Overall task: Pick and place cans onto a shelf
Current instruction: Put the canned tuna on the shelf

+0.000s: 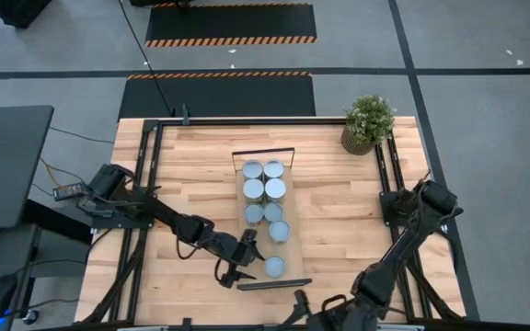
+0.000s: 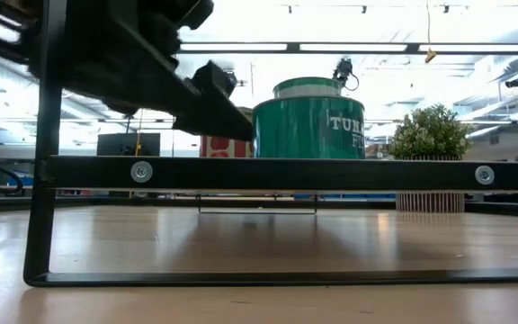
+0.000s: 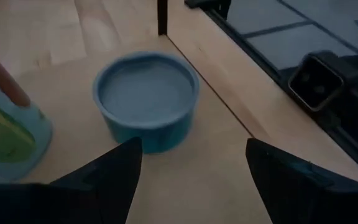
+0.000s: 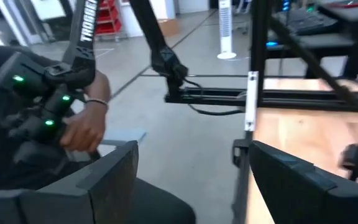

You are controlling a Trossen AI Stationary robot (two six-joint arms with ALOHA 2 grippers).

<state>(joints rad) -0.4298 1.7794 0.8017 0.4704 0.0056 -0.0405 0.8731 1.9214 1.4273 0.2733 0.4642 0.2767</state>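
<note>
The shelf (image 1: 251, 241) is a narrow light-wood board raised above the table, with black frame bars at its short ends. Several cans with silvery-blue tops stand in two rows on its far half (image 1: 263, 189). One can (image 1: 274, 267) stands alone near the shelf's near end. It shows in the left wrist view (image 3: 146, 99) and, with a green side, in the low view (image 2: 308, 121). My left gripper (image 1: 245, 261) is open just left of this can. Its fingers (image 3: 191, 174) are short of the can and touch nothing. My right gripper (image 1: 300, 302) is open and empty at the table's near edge.
A potted green plant (image 1: 368, 122) stands at the table's far right. A neighbouring can (image 3: 5, 137) stands a short way beyond the lone one. The shelf's near black frame bar (image 2: 286, 174) crosses the low view. A person holding a controller (image 4: 61, 118) is beyond the table's edge.
</note>
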